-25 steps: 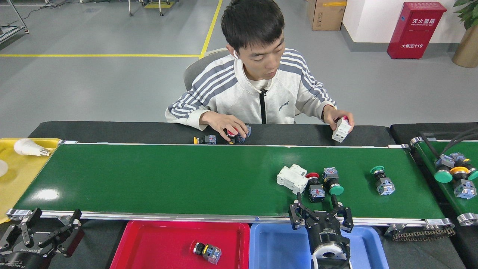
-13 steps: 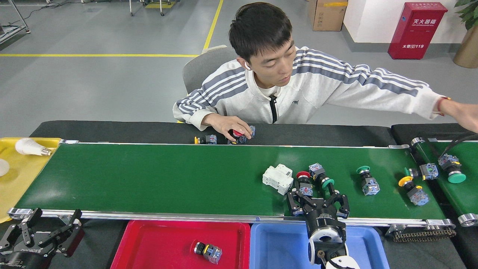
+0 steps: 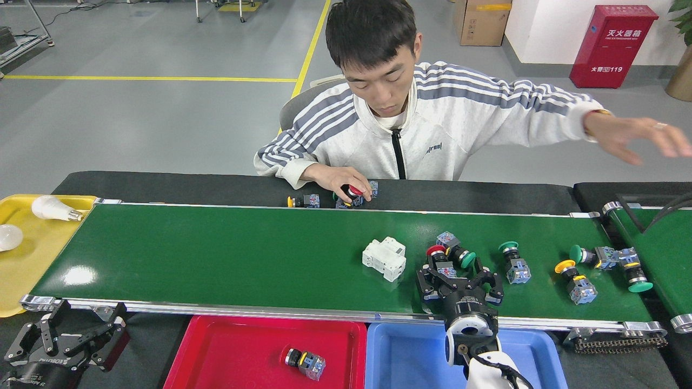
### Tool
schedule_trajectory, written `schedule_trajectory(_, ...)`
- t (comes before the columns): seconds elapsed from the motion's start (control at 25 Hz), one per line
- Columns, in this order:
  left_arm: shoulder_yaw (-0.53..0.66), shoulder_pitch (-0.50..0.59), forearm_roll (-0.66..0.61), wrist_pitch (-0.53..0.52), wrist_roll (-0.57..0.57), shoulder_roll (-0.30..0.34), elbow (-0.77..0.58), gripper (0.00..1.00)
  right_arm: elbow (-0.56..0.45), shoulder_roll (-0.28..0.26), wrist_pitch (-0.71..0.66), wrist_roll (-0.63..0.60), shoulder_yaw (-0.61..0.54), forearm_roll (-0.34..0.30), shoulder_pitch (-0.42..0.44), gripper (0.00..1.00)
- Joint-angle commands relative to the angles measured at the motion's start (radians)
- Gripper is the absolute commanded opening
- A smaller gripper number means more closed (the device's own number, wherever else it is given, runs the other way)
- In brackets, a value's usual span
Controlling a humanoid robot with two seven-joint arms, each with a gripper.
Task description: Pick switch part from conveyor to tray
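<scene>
The conveyor (image 3: 216,259) is a long green belt with silver rails. On its right half lie a white breaker block (image 3: 384,258), a red-capped switch part (image 3: 437,253), four green-capped ones and a yellow-capped one (image 3: 576,281). My right gripper (image 3: 459,280) is open over the belt's front edge, and the red-capped part's body sits just inside its left finger. My left gripper (image 3: 65,335) stands open at the bottom left, off the belt. The red tray (image 3: 216,351) holds one switch part (image 3: 305,363).
A blue tray (image 3: 405,356) sits under my right arm. A yellow tray (image 3: 27,259) with bulbs is at the left. A person sits behind the belt with one hand (image 3: 346,186) on parts there and the other arm raised at the right. A second belt (image 3: 657,248) is at the right.
The parts have travelled left along the belt and more have come on at the right. My right gripper has moved forward over the belt towards the red-capped part. The person's arm reached right, then lifted.
</scene>
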Motion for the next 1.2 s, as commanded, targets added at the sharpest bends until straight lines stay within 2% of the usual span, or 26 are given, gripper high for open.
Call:
schedule_trajectory(0.0, 0.003, -0.009, 0.006, 0.001, 0.007, 0.016, -0.010, 1.00, 0.003, -0.007, -0.004, -0.003, -0.001, -0.001, -0.014, 0.14)
schedule_trajectory(0.08, 0.003, -0.006, 0.005, 0.001, 0.007, 0.016, -0.012, 1.00, 0.000, -0.007, -0.008, -0.006, 0.001, -0.001, -0.014, 0.05)
schedule_trajectory(0.24, 0.005, -0.006, 0.006, 0.001, 0.008, 0.016, -0.010, 1.00, -0.046, -0.007, -0.011, -0.009, 0.021, -0.001, -0.012, 0.02)
schedule_trajectory(0.32, 0.009, 0.000, 0.006, 0.001, 0.008, 0.016, -0.013, 1.00, -0.117, -0.008, -0.019, -0.009, 0.079, -0.001, 0.006, 0.02)
schedule_trajectory(0.48, 0.014, 0.001, 0.008, 0.001, 0.008, 0.016, -0.016, 1.00, -0.344, -0.011, -0.132, -0.001, 0.269, 0.004, 0.133, 0.02)
schedule_trajectory(0.56, 0.014, 0.001, 0.008, 0.001, 0.007, 0.018, -0.019, 1.00, -0.415, -0.020, -0.175, -0.003, 0.380, 0.011, 0.178, 0.02)
schedule_trajectory(0.6, 0.014, 0.000, 0.008, 0.001, 0.008, 0.018, -0.019, 1.00, -0.421, -0.027, -0.183, -0.003, 0.443, 0.013, 0.178, 0.15)
schedule_trajectory(0.64, 0.012, 0.001, 0.008, 0.003, 0.007, 0.016, -0.019, 1.00, -0.419, -0.028, -0.185, -0.004, 0.493, 0.019, 0.176, 0.51)
schedule_trajectory(0.68, 0.005, -0.003, 0.008, 0.003, 0.007, 0.015, -0.019, 1.00, -0.416, -0.028, -0.183, -0.006, 0.562, 0.030, 0.176, 1.00)
schedule_trajectory(0.8, 0.005, -0.003, 0.006, 0.003, 0.008, 0.015, -0.022, 1.00, -0.411, -0.028, -0.192, -0.007, 0.608, 0.028, 0.179, 1.00)
schedule_trajectory(0.96, 0.012, 0.000, 0.008, 0.003, 0.007, 0.008, -0.021, 1.00, -0.428, -0.031, -0.183, -0.013, 0.590, 0.027, 0.184, 1.00)
schedule_trajectory(1.04, 0.015, 0.004, 0.008, 0.003, 0.007, 0.008, -0.019, 1.00, -0.484, -0.070, -0.172, -0.032, 0.503, 0.025, 0.204, 1.00)
schedule_trajectory(1.08, 0.009, 0.006, 0.008, 0.001, 0.007, 0.011, -0.021, 1.00, -0.523, -0.091, -0.159, -0.061, 0.432, 0.025, 0.253, 1.00)
schedule_trajectory(1.16, 0.000, 0.009, 0.005, -0.039, 0.008, 0.015, -0.027, 1.00, -0.605, -0.097, -0.108, -0.151, 0.289, 0.025, 0.382, 1.00)
